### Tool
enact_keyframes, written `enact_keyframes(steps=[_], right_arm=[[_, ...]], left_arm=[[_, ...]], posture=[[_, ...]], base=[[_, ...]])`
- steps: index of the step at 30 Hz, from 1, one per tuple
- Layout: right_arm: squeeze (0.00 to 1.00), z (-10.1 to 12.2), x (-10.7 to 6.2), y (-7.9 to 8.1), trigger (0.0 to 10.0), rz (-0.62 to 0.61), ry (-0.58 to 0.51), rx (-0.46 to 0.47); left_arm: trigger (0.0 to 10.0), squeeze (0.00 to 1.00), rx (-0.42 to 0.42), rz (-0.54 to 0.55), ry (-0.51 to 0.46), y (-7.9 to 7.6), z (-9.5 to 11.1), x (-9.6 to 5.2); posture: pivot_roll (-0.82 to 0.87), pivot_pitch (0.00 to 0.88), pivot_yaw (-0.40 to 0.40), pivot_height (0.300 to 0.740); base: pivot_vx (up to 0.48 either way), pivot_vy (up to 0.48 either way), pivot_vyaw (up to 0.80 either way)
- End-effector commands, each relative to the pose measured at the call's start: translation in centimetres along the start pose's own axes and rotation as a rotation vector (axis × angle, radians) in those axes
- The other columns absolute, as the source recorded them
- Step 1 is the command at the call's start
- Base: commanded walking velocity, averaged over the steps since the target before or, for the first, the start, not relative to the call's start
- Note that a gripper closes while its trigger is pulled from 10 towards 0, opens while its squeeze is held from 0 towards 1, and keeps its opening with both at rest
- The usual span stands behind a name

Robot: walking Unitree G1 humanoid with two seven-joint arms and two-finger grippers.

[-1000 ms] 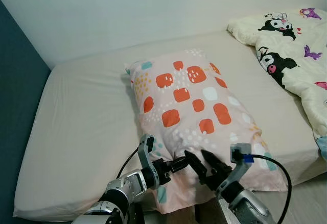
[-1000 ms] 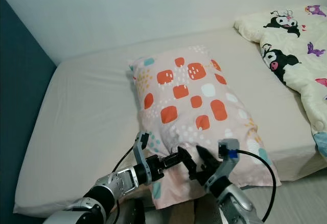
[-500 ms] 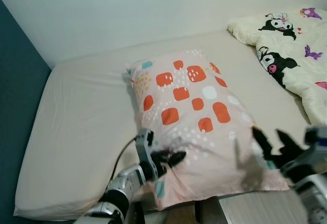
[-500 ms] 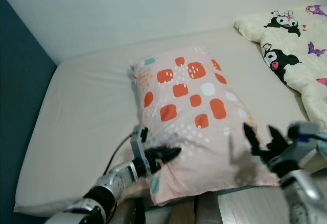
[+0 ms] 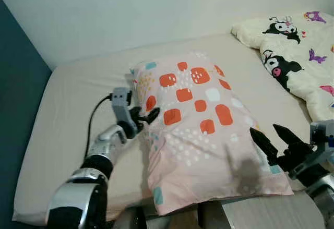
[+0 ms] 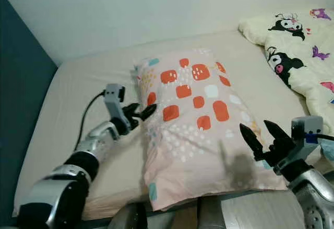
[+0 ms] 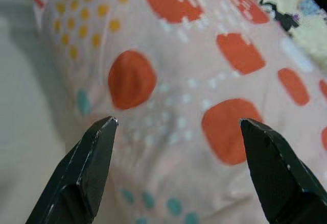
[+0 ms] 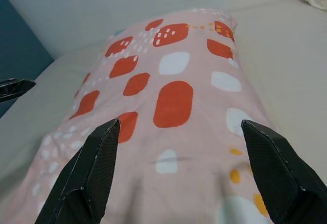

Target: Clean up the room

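Note:
A pink pillow [image 5: 201,130] with orange squares lies lengthwise on the beige mattress [image 5: 78,114], its near end hanging over the bed's front edge. My left gripper [image 5: 144,117] is open at the pillow's left side, fingertips just touching or nearly touching the fabric; its wrist view looks between both fingers at the pillow [image 7: 179,106]. My right gripper [image 5: 272,140] is open at the pillow's near right corner, holding nothing, and its wrist view looks along the pillow [image 8: 168,106] toward the wall.
A cream comforter [image 5: 297,57] with black cartoon figures is bunched at the bed's right end. A dark teal wall [image 5: 15,109] runs along the left, a pale wall [image 5: 130,10] behind. Floor [image 5: 261,216] shows below the bed's front edge.
Both grippers have moved apart. The left arm swung up to the pillow's left side; the right moved out to its near right corner. The pillow's near end has smoothed out.

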State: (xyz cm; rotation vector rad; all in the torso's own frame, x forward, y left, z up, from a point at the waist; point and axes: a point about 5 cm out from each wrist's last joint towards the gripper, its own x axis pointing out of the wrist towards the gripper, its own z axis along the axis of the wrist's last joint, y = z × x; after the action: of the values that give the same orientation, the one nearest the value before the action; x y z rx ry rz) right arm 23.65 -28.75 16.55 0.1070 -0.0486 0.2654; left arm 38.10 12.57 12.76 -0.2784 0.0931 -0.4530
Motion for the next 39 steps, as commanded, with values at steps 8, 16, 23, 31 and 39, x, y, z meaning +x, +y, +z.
enact_keyframes(steps=[8, 16, 23, 31, 39], right_arm=[[0.00, -0.3, 0.0, 0.9, 10.0, -0.013, -0.019, 0.076], [0.00, -1.1, 0.5, 3.0, 10.0, 0.024, -0.014, 0.122], [0.00, -1.3, 0.5, 3.3, 10.0, 0.025, -0.006, 0.128], [0.00, -1.4, 0.6, 3.3, 10.0, 0.012, 0.000, 0.130], [0.00, -1.5, 0.6, 3.2, 10.0, 0.003, 0.004, 0.128]], left_arm=[[10.0, 0.00, -0.081, -0.149, 0.251, -5.0, -8.6, -1.3], [10.0, 0.00, -0.279, -0.151, 0.365, -8.3, -12.4, -2.2], [10.0, 0.00, -0.452, -0.199, 0.419, -10.3, -14.1, -2.8], [10.0, 0.00, -0.833, -0.376, 0.459, -14.8, -14.8, -3.2], [10.0, 0.00, -1.058, -0.592, 0.413, -18.5, -13.4, -2.8]], posture=[[-0.21, 0.225, 0.112, 0.625], [-0.21, 0.238, 0.126, 0.625], [-0.21, 0.245, 0.130, 0.625], [-0.20, 0.250, 0.131, 0.625], [-0.20, 0.250, 0.128, 0.625]], base=[[0.000, 0.000, 0.00], [0.000, 0.000, 0.00], [0.000, 0.000, 0.00], [0.000, 0.000, 0.00], [0.000, 0.000, 0.00]])
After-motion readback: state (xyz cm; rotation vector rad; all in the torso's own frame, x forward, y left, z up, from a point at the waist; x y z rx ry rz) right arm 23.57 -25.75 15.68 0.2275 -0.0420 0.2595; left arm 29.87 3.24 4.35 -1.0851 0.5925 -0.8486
